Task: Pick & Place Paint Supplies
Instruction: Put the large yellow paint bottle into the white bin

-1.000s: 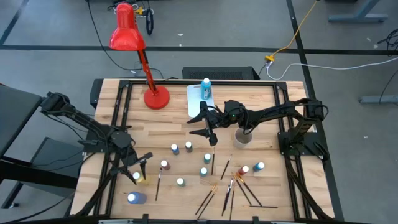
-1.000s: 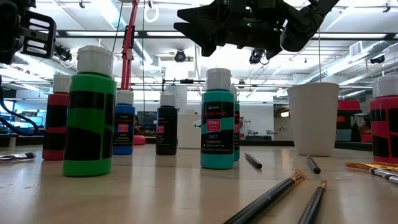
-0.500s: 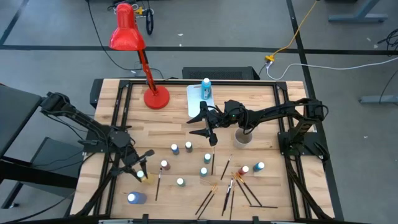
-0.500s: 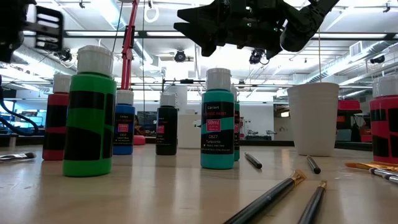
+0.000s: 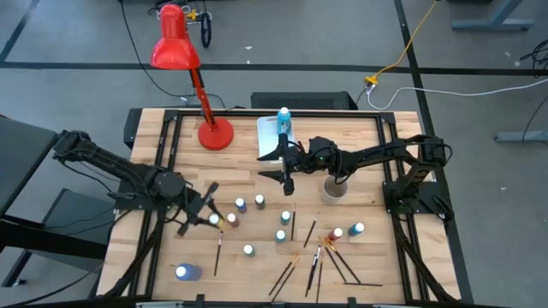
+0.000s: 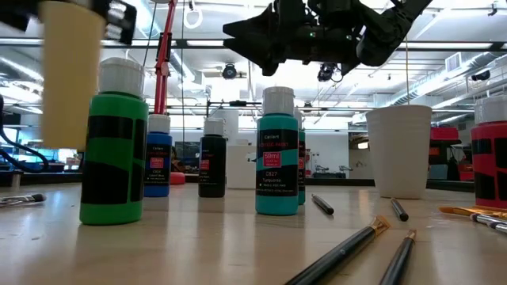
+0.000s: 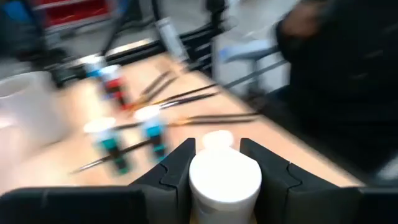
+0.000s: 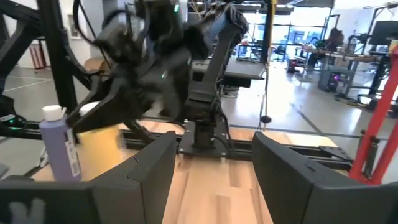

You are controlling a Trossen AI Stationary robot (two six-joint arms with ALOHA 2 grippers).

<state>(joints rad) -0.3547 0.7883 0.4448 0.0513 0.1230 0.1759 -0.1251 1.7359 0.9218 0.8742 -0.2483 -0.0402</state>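
On the slatted wooden table (image 5: pixel 360 257), our left gripper (image 5: pixel 199 210) at eight o'clock clamps a small white-capped yellow paint bottle (image 7: pixel 224 180) below its cap; it looks light, rigid and slick. Our right gripper (image 5: pixel 287 167) hangs spread near centre. The teal bottle (image 6: pixel 278 158) possibly reads "Turquoise".

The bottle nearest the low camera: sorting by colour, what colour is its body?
Green with black label bands, white cap; the bottle shows best in the low view.
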